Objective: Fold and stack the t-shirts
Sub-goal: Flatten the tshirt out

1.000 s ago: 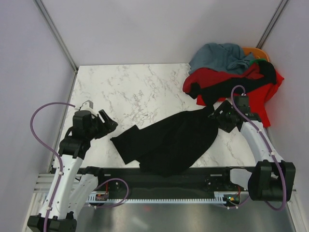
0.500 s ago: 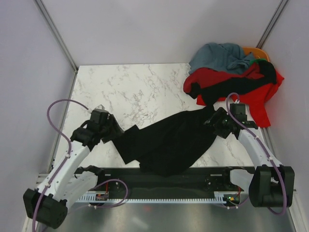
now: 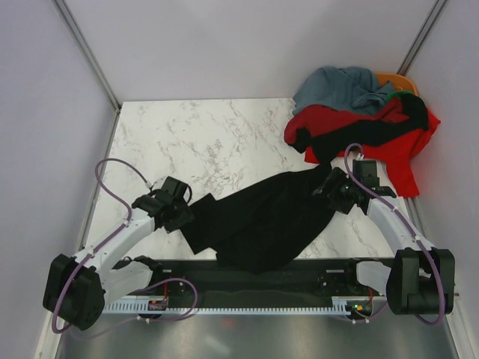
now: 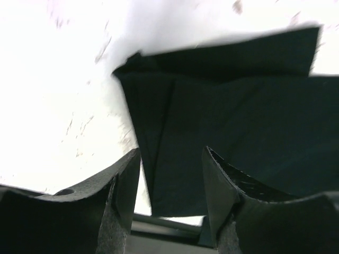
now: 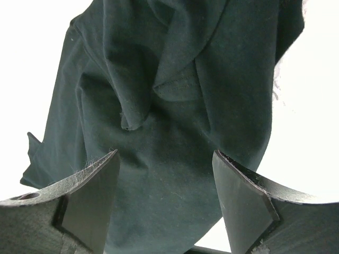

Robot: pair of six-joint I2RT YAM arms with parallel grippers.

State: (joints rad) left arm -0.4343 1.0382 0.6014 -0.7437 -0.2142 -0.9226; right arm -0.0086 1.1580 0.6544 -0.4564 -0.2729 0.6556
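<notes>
A black t-shirt (image 3: pixel 262 221) lies rumpled between the left hand (image 3: pixel 181 213) and right hand (image 3: pixel 328 188)

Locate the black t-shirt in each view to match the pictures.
Top external: the black t-shirt lies low centre, between the two arms.
Left wrist: the black t-shirt fills the centre and right, its corner upper left.
Right wrist: the black t-shirt fills most of the frame, rumpled.
Shared landmark: the white marble table around the cloth.
</notes>
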